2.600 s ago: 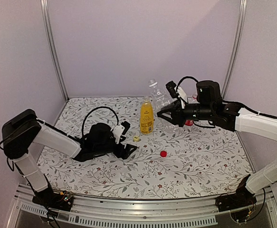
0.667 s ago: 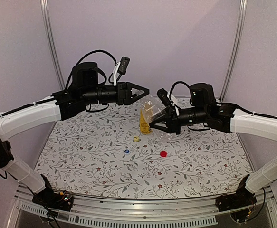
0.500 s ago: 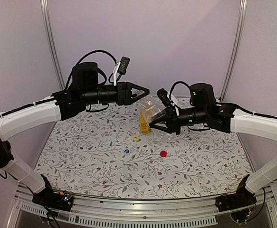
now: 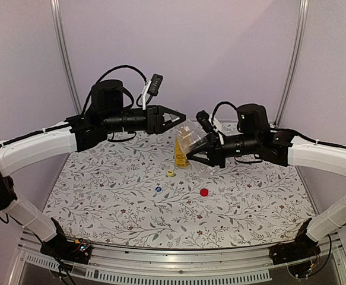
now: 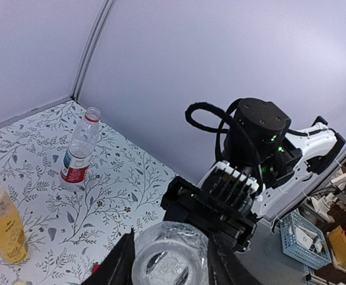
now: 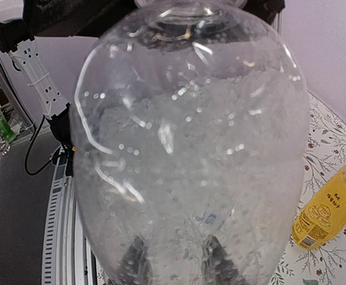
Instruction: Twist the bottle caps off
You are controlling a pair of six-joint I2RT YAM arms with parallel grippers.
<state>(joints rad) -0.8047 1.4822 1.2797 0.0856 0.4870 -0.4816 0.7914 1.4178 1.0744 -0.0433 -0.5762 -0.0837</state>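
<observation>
My right gripper (image 4: 195, 152) is shut on the body of a clear unlabelled bottle (image 4: 190, 135), holding it in the air tilted toward the left arm. The bottle (image 6: 190, 148) fills the right wrist view. My left gripper (image 4: 181, 117) is closing on its neck, a finger on each side of the open, capless mouth (image 5: 170, 261). A yellow cap (image 4: 170, 173), a blue cap (image 4: 158, 189) and a red cap (image 4: 204, 192) lie loose on the table. The yellow-orange bottle (image 4: 183, 151) stands uncapped behind them. The red-labelled bottle (image 5: 78, 160) stands uncapped near the back wall.
The floral tablecloth (image 4: 113, 208) covers the table, with a metal rail (image 4: 173, 270) along the near edge. Upright posts (image 4: 66, 65) stand at the back corners. A blue basket (image 5: 306, 234) sits off the table beyond the right arm.
Earlier the left arm lay low on the table; it has since risen to the bottle's mouth. Over the last half second its fingers have narrowed toward the neck. The right arm has held still.
</observation>
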